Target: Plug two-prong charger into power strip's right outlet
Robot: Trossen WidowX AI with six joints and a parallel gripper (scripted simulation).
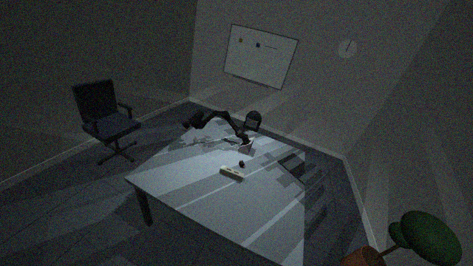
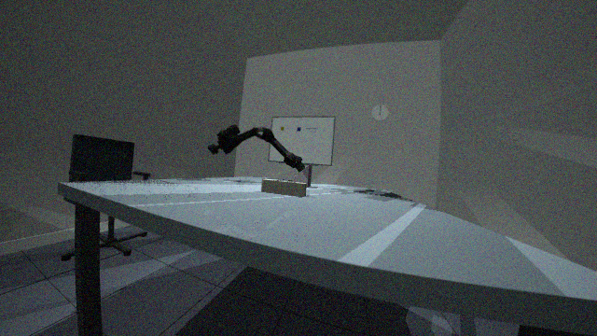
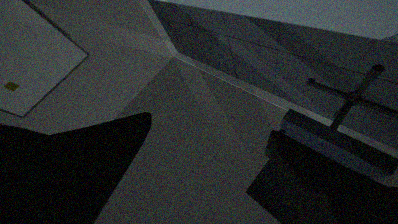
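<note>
A pale power strip [image 1: 231, 174] [image 2: 284, 188] lies on the table. Two dark outlet marks show on its top in the top view. A small dark object [image 1: 242, 163], which looks like the charger, stands just behind the strip's right half, apart from it. Its prongs are too small to make out, and the exterior view does not show it. My gripper [image 1: 188, 124] [image 2: 213, 148] [image 3: 209, 127] is at the left end of the raised arm, far from the strip and charger. Its dark fingers stand wide apart with nothing between them. The wrist view faces the room corner.
The table [image 1: 207, 192] [image 2: 233, 219] [image 3: 320, 12] carries the strip. A dark round-topped object [image 1: 253, 120] stands behind the arm. An office chair [image 1: 111, 125] [image 2: 102, 159] [image 3: 340, 142] is beyond the table's left edge. A whiteboard [image 1: 260, 60] [image 2: 303, 145] [image 3: 40, 55] is on the wall.
</note>
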